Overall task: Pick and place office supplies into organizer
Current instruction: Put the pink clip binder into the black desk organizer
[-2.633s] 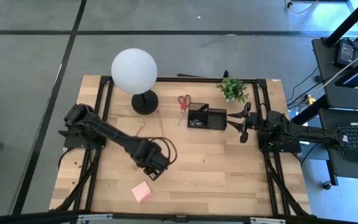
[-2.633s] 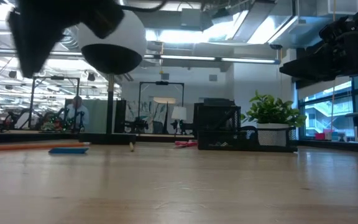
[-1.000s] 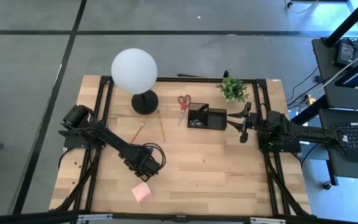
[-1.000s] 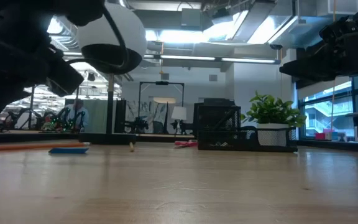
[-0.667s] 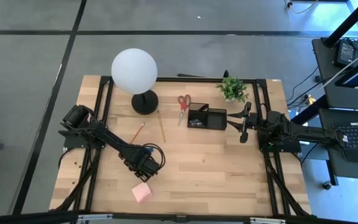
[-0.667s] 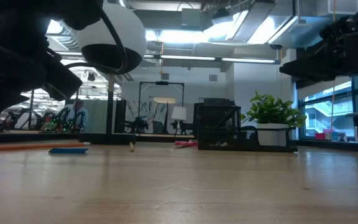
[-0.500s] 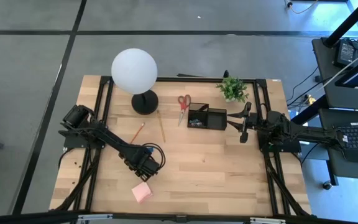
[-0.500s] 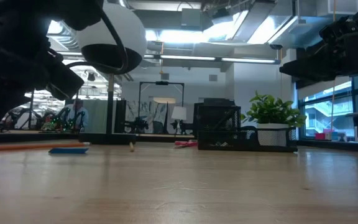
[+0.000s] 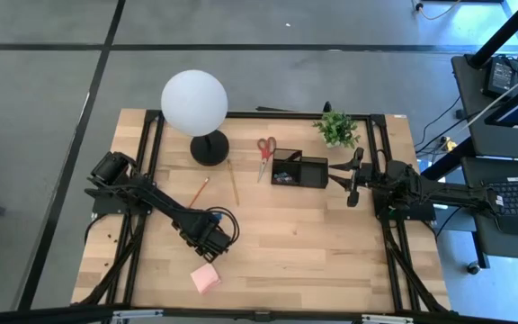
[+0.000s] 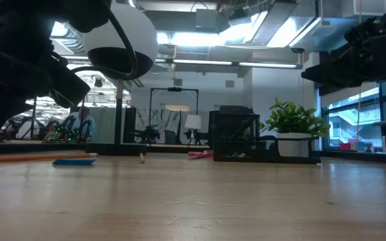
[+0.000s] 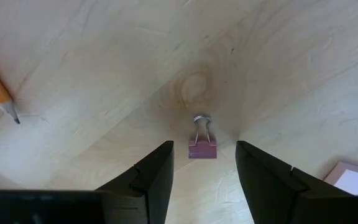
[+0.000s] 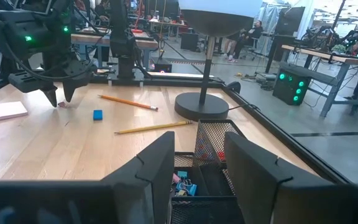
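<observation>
A wooden surface (image 9: 331, 252) seen from above, with two dark arms. The left end effector (image 11: 202, 163) is low over the surface at about seven o'clock from its centre, its fingers (image 11: 156, 174) apart on either side of a small pink binder clip (image 11: 202, 145) that lies flat on the wood, not touching it. The pink pad (image 9: 205, 278) lies just beside it at six o'clock. One pencil (image 9: 200, 189) lies at eleven o'clock from the end effector, and another pencil (image 9: 234, 183) near it at one o'clock, below the lamp (image 9: 194, 103). The black mesh organizer (image 9: 299, 170) sits at one o'clock from the surface's centre, with scissors (image 9: 265, 153) just beside it at nine o'clock and a plant (image 9: 336, 129) at one o'clock. The right end effector (image 12: 194, 171) hovers at the organizer's three o'clock side, fingers apart and empty. A small blue eraser (image 12: 97, 114) lies on the wood between the two arms.
</observation>
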